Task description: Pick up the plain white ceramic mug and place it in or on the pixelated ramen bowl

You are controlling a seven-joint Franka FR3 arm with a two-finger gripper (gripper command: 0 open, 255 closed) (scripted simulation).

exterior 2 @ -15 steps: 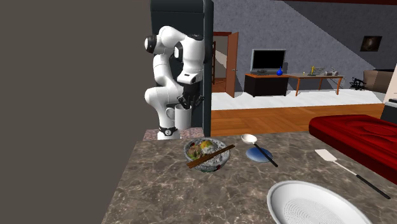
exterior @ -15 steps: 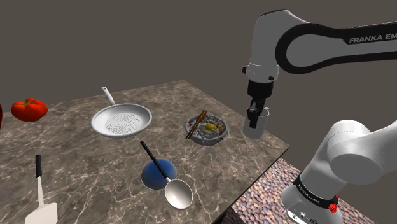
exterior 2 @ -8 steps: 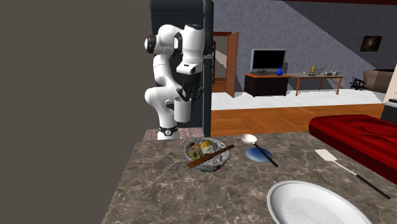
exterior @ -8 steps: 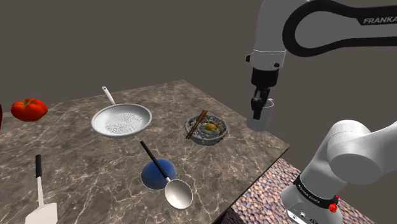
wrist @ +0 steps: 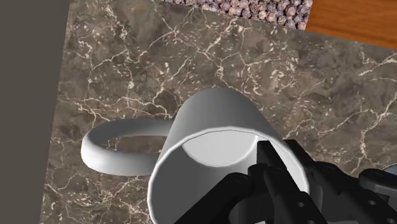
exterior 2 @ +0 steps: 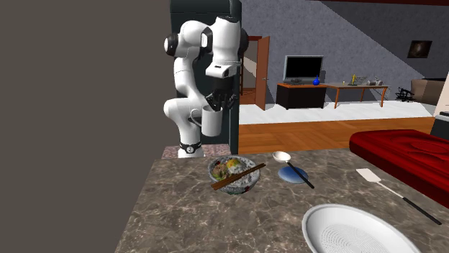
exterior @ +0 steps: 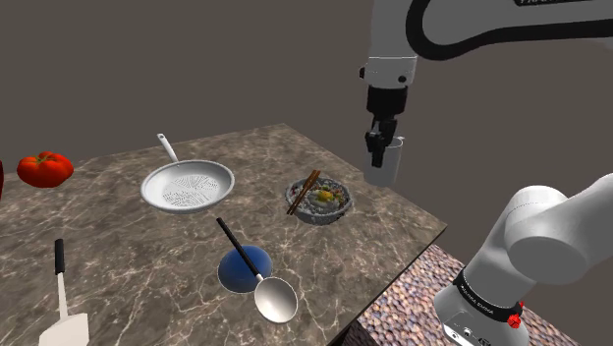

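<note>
A plain white mug hangs in the air above the marble table's near right corner, with my gripper shut on its rim. In the second exterior view the mug hangs upright under the gripper, its handle pointing to that view's left. The wrist view shows the mug from above, with a finger inside the rim and the handle sticking out sideways. The ramen bowl with chopsticks stands on the table, lower and to the shoulder view's left of the mug. It shows as a bowl in front of the arm.
A white perforated pan stands to the shoulder view's left of the bowl. A ladle rests on a blue dish toward the front. A spatula and a red vegetable lie at the far left. The table's edge runs below the mug.
The gripper has risen with the mug off the table and moved toward the shoulder view's left, closer to the bowl.
</note>
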